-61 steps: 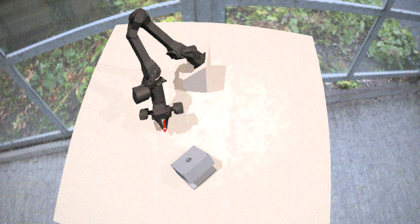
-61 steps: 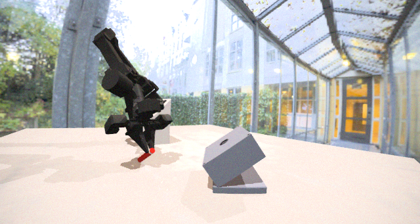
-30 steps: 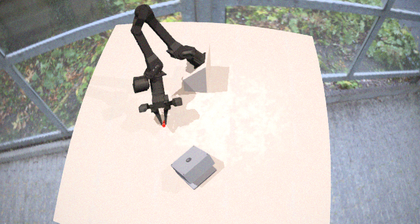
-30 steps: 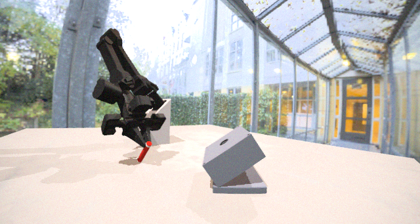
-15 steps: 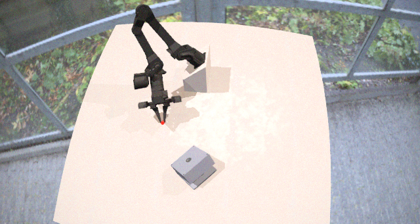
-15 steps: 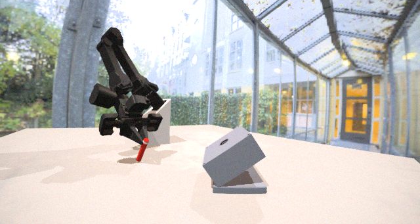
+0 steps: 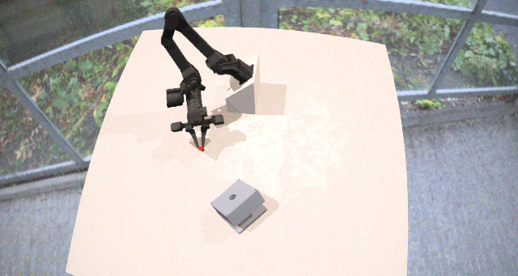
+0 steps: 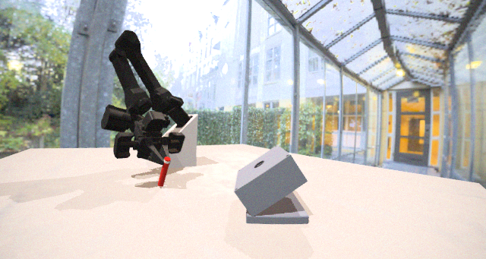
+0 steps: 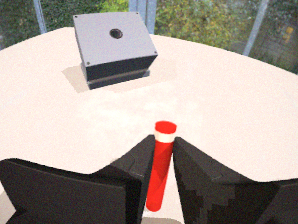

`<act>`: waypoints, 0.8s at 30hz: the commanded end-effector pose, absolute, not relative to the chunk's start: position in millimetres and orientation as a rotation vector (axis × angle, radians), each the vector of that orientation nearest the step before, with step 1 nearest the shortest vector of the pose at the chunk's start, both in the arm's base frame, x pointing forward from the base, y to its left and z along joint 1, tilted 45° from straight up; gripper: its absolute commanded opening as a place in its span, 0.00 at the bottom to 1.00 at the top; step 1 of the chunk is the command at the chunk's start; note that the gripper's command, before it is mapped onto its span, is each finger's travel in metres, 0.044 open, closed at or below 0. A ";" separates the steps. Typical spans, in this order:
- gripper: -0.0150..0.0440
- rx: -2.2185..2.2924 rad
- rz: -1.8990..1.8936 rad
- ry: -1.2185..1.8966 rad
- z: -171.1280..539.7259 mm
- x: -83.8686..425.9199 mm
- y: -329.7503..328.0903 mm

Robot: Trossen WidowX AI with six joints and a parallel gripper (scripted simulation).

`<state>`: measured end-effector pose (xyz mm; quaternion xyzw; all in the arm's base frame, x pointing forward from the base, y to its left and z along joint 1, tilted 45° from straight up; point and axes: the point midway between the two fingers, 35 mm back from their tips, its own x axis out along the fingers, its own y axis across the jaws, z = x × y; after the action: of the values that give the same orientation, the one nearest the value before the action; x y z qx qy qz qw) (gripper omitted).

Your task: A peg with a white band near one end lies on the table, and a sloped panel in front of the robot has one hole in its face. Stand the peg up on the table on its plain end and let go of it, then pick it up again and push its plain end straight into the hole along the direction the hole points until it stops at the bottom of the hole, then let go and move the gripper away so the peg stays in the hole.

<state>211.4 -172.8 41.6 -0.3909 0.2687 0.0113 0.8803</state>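
From above, the robot's gripper (image 7: pixel 201 148) (image 8: pixel 165 159) (image 9: pixel 164 141) reaches over the left part of the table (image 7: pixel 344 146) (image 8: pixel 114 228) (image 9: pixel 225 90), with only the red tip of the peg (image 7: pixel 201 149) (image 8: pixel 164 172) (image 9: pixel 160 170) showing at its fingertips. The block (image 7: pixel 247 205) (image 8: pixel 271 187) (image 9: pixel 117 47) with the hole (image 7: pixel 232 197) (image 8: pixel 259 164) (image 9: pixel 116 33) sits nearer and to the right, well apart from the peg, which probably leaves room to stand the peg up first.

In the exterior view, the fingers are nearly closed, pinching the peg close to its white band. That high grip keeps the plain end free below, as both the standing and the later push into the hole require. The peg is steep but leans a little, banded end up, its lower end at or just above the table; contact cannot be told for sure. The block's face slants, so the peg will likely need tilting to match once it is picked up again.

In the wrist view, the peg runs between the two fingers, its band just past their tips and its plain end pointing down. The step in hand seems to be bringing it upright; letting go while it leans could topple it.
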 end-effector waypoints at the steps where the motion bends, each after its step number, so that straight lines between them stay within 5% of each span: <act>1: 0.34 -0.810 0.040 0.534 40.0 208.8 -172.7; 24: 0.34 -0.795 0.121 0.346 41.0 193.7 -176.1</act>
<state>195.3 -175.0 41.8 -0.3871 0.1775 0.0536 0.9032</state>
